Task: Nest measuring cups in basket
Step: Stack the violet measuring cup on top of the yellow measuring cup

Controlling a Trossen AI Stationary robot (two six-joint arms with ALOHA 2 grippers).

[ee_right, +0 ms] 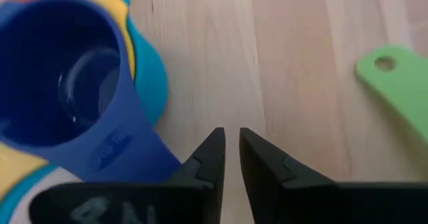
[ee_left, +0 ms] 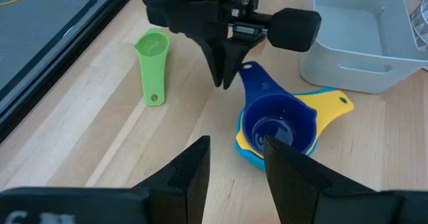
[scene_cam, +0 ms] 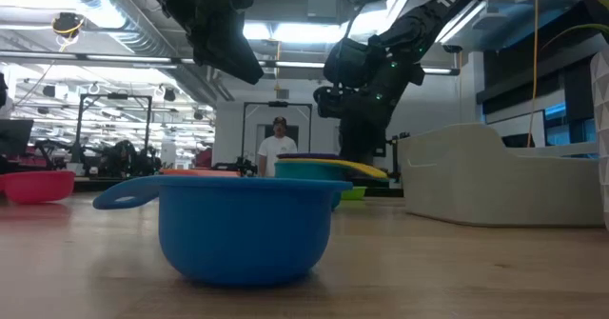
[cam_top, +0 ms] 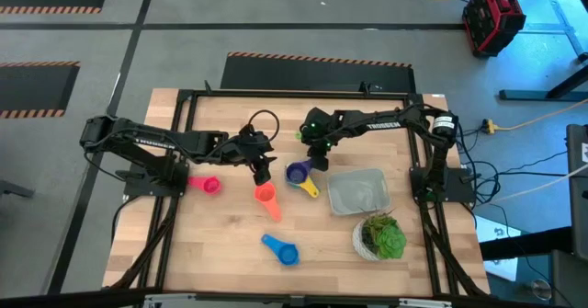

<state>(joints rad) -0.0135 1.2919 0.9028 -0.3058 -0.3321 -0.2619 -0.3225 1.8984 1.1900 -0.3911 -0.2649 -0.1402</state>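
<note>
Wood table (cam_top: 230, 253) — right gripper (ee_right: 231, 158) nearly closed, empty, beside purple cup (ee_right: 73, 83); left gripper (ee_left: 234, 164) open; could nudge stack askew.

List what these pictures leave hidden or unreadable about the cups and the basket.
- Basket: the low view shows only its outer wall, not its inside.
- Green cup: the right arm covers it in the high view; an edge cuts it in the right wrist view.
- Nested stack: the purple cup hides how many cups lie beneath.
- Low view: the blue cup blocks the cups behind it.
</note>
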